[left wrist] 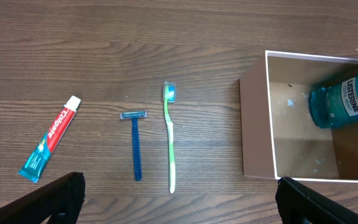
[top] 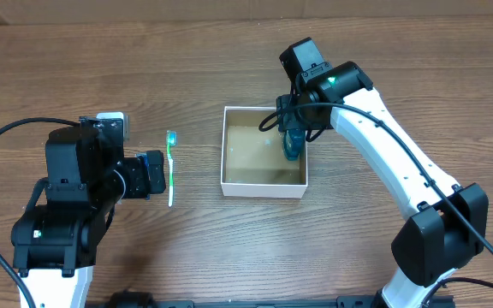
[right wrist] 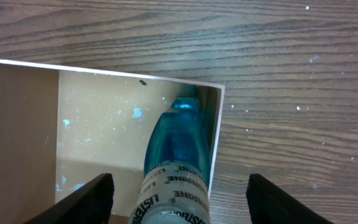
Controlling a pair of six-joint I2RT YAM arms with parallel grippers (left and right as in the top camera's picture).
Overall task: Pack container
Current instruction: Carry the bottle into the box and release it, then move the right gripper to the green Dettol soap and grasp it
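The container (top: 264, 187) is a small square white box with a brown inside, in the middle of the table. A teal Listerine bottle (top: 292, 151) stands tilted in it against the right wall. My right gripper (top: 291, 128) hovers over the bottle. In the right wrist view the right gripper (right wrist: 182, 202) is open, with a gap between each finger and the bottle (right wrist: 174, 149). My left gripper (left wrist: 179, 208) is open and empty above the table, left of the box (left wrist: 270, 112). A green toothbrush (left wrist: 170, 137), a blue razor (left wrist: 135, 146) and a toothpaste tube (left wrist: 50, 139) lie on the wood.
In the overhead view only the toothbrush (top: 171, 167) shows beside the left arm (top: 67, 197). The razor and toothpaste are hidden under that arm. The right arm (top: 400, 171) reaches in from the lower right. The box rim (right wrist: 104, 73) has wood table beyond it.
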